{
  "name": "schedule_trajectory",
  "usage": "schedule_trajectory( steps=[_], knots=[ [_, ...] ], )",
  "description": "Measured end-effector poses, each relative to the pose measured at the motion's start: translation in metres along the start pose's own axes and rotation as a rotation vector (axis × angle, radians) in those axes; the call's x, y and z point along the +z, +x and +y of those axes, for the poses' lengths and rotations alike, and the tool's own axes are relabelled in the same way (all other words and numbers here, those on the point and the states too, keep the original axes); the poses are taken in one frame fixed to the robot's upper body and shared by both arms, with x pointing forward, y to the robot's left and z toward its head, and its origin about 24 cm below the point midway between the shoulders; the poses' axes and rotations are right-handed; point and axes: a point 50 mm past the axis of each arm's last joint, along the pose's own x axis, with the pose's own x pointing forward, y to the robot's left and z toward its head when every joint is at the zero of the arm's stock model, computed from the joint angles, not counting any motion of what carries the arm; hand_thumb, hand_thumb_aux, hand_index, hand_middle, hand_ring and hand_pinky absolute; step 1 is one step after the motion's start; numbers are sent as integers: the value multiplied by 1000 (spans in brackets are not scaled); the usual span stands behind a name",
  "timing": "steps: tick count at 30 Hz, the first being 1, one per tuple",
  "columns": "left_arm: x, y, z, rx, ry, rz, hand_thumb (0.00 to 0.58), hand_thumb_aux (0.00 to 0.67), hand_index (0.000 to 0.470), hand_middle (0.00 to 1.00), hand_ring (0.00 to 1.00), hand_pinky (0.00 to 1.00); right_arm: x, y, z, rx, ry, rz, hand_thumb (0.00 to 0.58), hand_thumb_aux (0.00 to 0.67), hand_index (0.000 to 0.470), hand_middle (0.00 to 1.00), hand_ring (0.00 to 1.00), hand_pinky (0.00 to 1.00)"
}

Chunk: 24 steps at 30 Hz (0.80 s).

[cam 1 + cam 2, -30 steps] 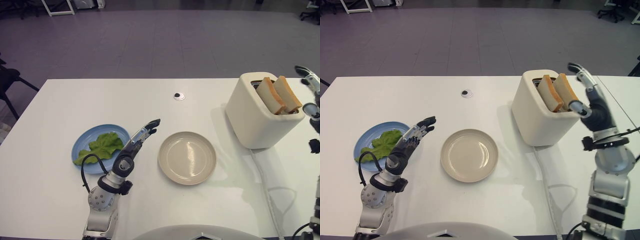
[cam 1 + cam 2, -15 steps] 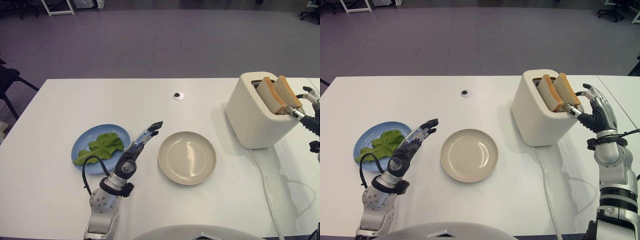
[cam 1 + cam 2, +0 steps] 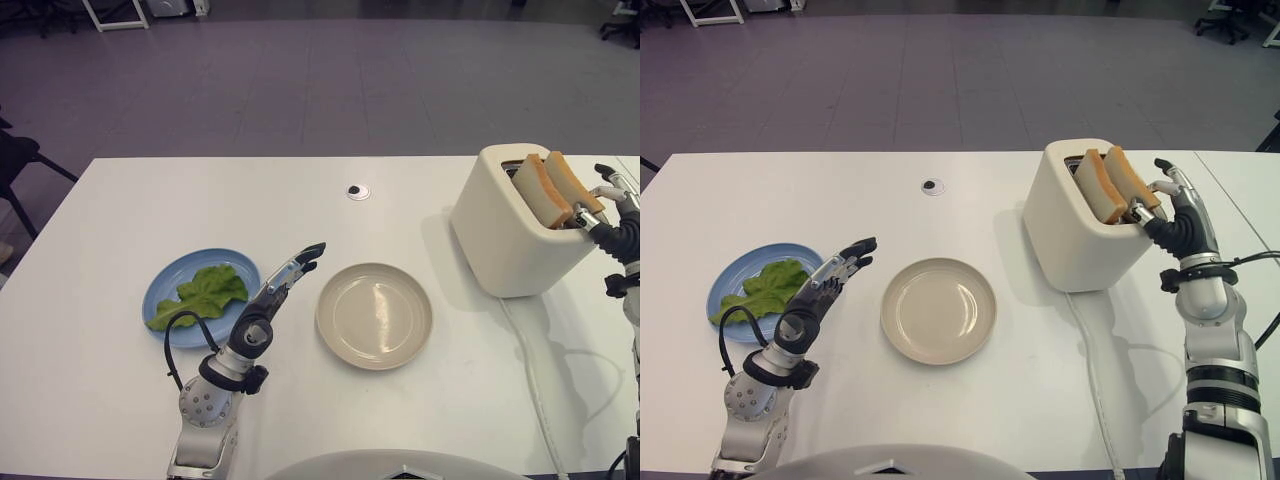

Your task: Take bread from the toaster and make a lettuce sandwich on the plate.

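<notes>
The right hand (image 3: 1178, 222) pinches only the edge of the outer bread slice (image 3: 1127, 178) in the toaster (image 3: 1070, 240), so it may slip out, while the left hand (image 3: 825, 280) hangs spread.

Glossy beige plate (image 3: 374, 316), smooth matt cream toaster (image 3: 1076, 235), matt white table (image 3: 120, 200)

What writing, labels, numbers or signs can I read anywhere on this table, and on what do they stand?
None can be read.
The toaster, the beige plate, the blue plate and the table bear no print that shows.
The small round fitting set in the table shows a dark centre, too small to tell any mark.
</notes>
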Motion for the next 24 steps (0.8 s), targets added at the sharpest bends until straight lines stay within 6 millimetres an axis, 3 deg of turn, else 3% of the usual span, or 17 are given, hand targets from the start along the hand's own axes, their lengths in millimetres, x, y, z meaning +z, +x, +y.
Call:
schedule_trajectory(
  steps=[4, 7, 9, 15, 18, 24],
  knots=[
    [0, 0, 0, 1, 1, -1, 0, 0, 0, 0, 0, 0, 13, 3, -35, -208, 214, -59, 580, 670, 470, 0, 0, 0],
    [0, 0, 0, 2, 2, -2, 0, 0, 0, 0, 0, 0, 46, 3, -72, -357, 360, -250, 580, 670, 470, 0, 0, 0],
    [0, 0, 0, 2, 2, -3, 0, 0, 0, 0, 0, 0, 67, 2, -76, -334, 428, -350, 580, 670, 470, 0, 0, 0],
    [1, 1, 0, 2, 4, -6, 0, 0, 0, 0, 0, 0, 106, -8, -31, 51, 589, -445, 580, 670, 470, 0, 0, 0],
    [1, 2, 1, 0, 5, -10, 0, 0, 0, 0, 0, 0, 121, -26, 8, 375, 664, -437, 580, 670, 470, 0, 0, 0],
    [0, 3, 1, 0, 7, -13, 0, 0, 0, 0, 0, 0, 131, -48, 79, 711, 675, -331, 580, 670, 470, 0, 0, 0]
  ],
)
